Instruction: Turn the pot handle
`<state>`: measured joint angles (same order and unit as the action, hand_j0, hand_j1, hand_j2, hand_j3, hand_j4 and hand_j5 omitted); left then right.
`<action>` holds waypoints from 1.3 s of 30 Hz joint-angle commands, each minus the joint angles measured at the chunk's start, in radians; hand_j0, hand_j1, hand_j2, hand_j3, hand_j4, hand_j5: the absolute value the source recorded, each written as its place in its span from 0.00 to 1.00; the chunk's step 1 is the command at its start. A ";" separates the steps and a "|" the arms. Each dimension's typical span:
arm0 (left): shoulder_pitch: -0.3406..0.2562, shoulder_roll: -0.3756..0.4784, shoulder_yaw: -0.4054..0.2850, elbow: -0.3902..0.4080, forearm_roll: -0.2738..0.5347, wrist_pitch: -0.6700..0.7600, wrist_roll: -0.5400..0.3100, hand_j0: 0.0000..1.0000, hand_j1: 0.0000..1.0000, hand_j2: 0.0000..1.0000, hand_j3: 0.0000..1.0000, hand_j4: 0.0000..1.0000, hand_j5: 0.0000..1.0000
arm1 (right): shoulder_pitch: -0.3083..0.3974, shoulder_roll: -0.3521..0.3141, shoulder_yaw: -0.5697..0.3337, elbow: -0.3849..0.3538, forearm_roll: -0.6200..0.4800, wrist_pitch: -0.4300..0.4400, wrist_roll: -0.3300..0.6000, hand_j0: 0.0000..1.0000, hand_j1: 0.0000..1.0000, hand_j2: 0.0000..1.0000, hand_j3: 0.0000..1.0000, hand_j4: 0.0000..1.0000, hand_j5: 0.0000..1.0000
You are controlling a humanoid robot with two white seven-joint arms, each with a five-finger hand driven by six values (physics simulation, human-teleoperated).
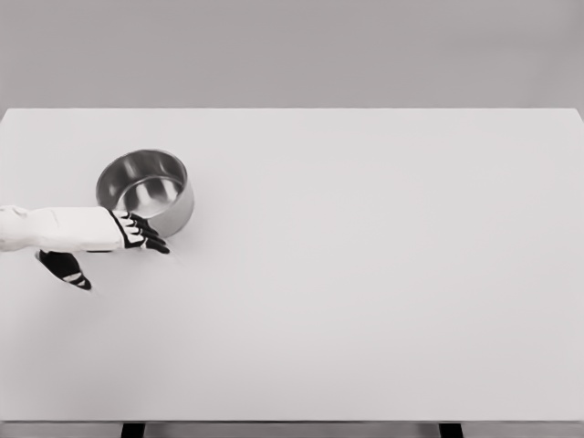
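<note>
- The white left arm enters across the table's left edge; its left hand (141, 232), black-fingered, lies at the pot's near side.
- Whether its fingers are curled on anything or loose cannot be told.
- A dark part of a robot hand (66, 269) shows just below the forearm.
- The round shiny steel pot (146, 189) stands upright near the left edge of the plain white table (365, 274), open and empty.

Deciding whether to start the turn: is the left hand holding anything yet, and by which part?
Cannot be told. The left hand lies against the near wall of the pot; no clear grasp shows, and its handle isn't visible.
</note>
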<state>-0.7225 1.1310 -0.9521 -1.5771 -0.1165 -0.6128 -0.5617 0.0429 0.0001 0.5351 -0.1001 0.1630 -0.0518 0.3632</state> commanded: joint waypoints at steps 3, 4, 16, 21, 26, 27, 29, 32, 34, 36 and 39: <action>-0.006 -0.001 0.004 0.083 0.009 0.002 0.003 1.00 1.00 1.00 1.00 1.00 1.00 | 0.000 0.000 0.000 -0.001 0.000 0.000 0.000 1.00 1.00 1.00 1.00 1.00 1.00; -0.006 -0.002 0.004 0.088 0.011 0.002 0.005 1.00 1.00 1.00 1.00 1.00 1.00 | 0.000 0.000 0.000 -0.001 0.000 0.000 0.000 1.00 1.00 1.00 1.00 1.00 1.00; -0.023 -0.002 0.079 0.094 0.219 0.002 0.009 1.00 1.00 1.00 1.00 1.00 1.00 | 0.000 0.000 0.000 -0.001 0.000 0.000 0.000 1.00 1.00 1.00 1.00 1.00 1.00; -0.021 -0.004 0.148 0.371 0.201 0.002 0.002 1.00 1.00 1.00 1.00 1.00 1.00 | 0.000 0.000 0.000 0.000 0.000 0.000 0.000 1.00 1.00 1.00 1.00 1.00 1.00; -0.018 -0.016 0.165 0.428 0.184 0.002 0.002 1.00 1.00 1.00 1.00 1.00 1.00 | 0.000 0.000 0.000 0.000 0.000 0.000 0.000 1.00 1.00 1.00 1.00 1.00 1.00; -0.020 -0.031 0.168 0.456 0.175 0.002 0.002 1.00 1.00 1.00 1.00 1.00 1.00 | 0.000 0.000 0.000 0.000 0.000 0.000 0.000 1.00 1.00 1.00 1.00 1.00 1.00; -0.018 -0.048 0.177 0.488 0.164 0.002 0.002 1.00 1.00 1.00 1.00 1.00 1.00 | 0.000 0.000 0.000 -0.001 0.000 0.000 0.000 1.00 1.00 1.00 1.00 1.00 1.00; -0.018 -0.068 0.179 0.490 0.141 0.002 0.003 1.00 1.00 1.00 1.00 1.00 1.00 | 0.000 0.000 0.000 -0.001 0.000 0.000 0.000 1.00 1.00 1.00 1.00 1.00 1.00; -0.018 -0.077 0.180 0.490 0.130 0.002 0.003 1.00 1.00 1.00 1.00 1.00 1.00 | 0.000 0.000 0.000 -0.001 0.000 0.000 0.000 1.00 1.00 1.00 1.00 1.00 1.00; -0.018 -0.083 0.180 0.490 0.130 0.002 0.003 1.00 1.00 1.00 1.00 1.00 1.00 | 0.000 0.000 0.000 0.000 0.000 0.000 0.000 1.00 1.00 1.00 1.00 1.00 1.00; -0.018 -0.109 0.180 0.502 0.089 0.002 0.003 1.00 1.00 1.00 1.00 1.00 1.00 | 0.000 0.000 0.000 0.000 0.000 0.000 0.000 1.00 1.00 1.00 1.00 1.00 1.00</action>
<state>-0.7409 1.0360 -0.7733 -1.0823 -0.0077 -0.6132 -0.5589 0.0430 0.0001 0.5351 -0.1002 0.1630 -0.0520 0.3632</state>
